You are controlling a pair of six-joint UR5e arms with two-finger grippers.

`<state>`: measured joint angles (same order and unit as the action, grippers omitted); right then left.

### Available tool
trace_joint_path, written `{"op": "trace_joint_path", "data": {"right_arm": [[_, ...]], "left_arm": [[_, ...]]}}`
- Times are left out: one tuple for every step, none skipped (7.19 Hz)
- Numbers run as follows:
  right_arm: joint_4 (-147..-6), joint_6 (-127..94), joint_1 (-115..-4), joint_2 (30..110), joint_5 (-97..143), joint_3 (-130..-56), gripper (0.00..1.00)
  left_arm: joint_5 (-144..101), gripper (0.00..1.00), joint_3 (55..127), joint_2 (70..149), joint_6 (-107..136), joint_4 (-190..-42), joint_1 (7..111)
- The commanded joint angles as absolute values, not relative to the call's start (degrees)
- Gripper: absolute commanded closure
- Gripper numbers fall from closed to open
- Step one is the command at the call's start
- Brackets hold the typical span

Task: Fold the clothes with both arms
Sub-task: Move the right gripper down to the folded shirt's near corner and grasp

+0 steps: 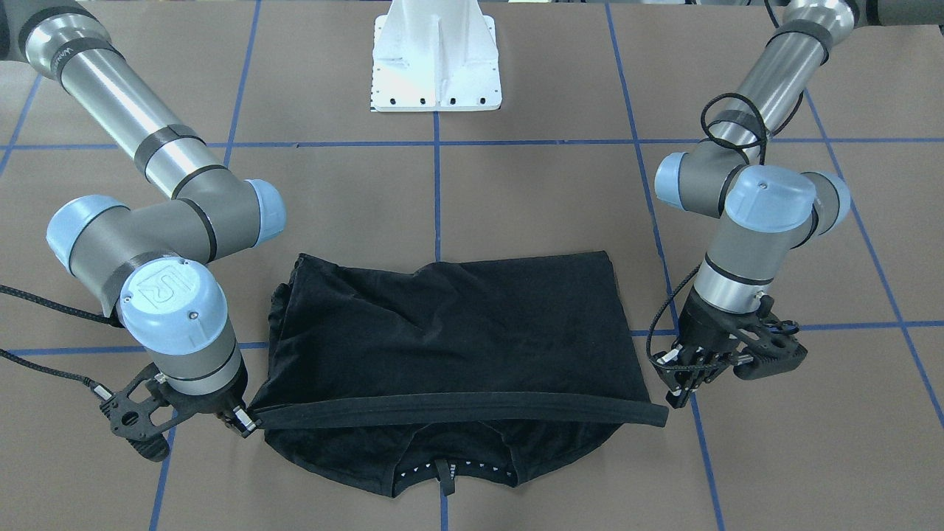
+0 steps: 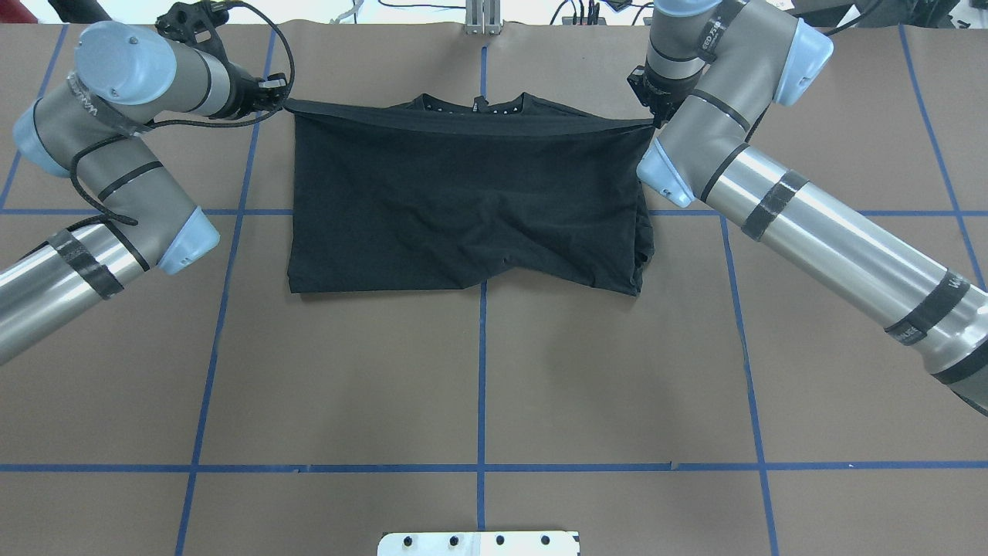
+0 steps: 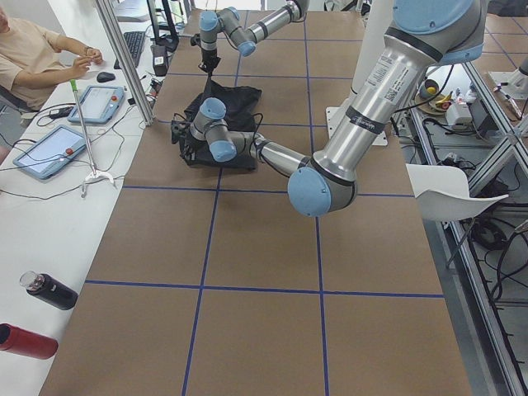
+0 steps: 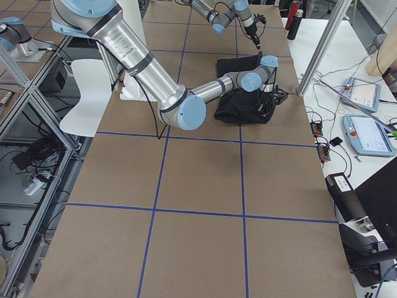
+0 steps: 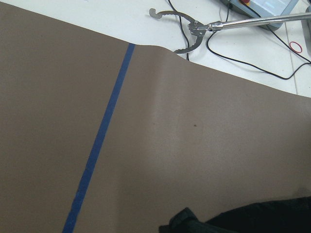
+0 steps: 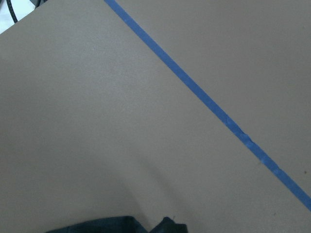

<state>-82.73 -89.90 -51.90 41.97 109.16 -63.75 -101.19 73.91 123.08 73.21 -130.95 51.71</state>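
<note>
Front view: black T-shirt [image 1: 457, 332] lies mid-table. Its hem [image 1: 457, 404] is stretched taut between right gripper [image 1: 247, 422] and left gripper [image 1: 672, 398], the right pinched shut on a hem corner, the left starting to open at the other. Overhead: the hem sits at the shirt's far side, over the collar [image 2: 475, 104]. Wrist views: mostly table [image 5: 194, 121], blue tape [image 5: 104, 126], a scrap of black cloth. Judged mid-fold, bottom over top. Next move: lower the hem onto the collar, then let go.

Right gripper [image 1: 247, 426] tips hidden behind right arm [image 2: 810, 224] in overhead view. T-shirt [image 6: 116, 227] beside gripper cropped by wrist view's bottom edge.
</note>
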Motion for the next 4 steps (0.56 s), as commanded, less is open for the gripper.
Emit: {"op": "trace_joint_path", "data": {"right_arm": [[-82.71,-90.09,-51.77,40.0,109.16,-62.49,0.61],[-82.71,-90.52,-51.77,38.86,109.07,-62.58,0.58],[-82.71,-91.31,-51.77,38.59,109.16,-63.01,0.55],[-82.71,-91.49,-51.77,38.58,109.25,-63.1,0.55]], "left_arm": [[-101.07,0.64,73.74,123.48,73.21,-130.96,51.68],[-101.07,0.63,73.74,123.49,73.13,-131.04,51.77],[-101.07,0.63,74.0,123.49,73.21,-131.04,51.85],[-101.16,0.62,74.53,123.23,73.13,-131.04,51.86]]}}
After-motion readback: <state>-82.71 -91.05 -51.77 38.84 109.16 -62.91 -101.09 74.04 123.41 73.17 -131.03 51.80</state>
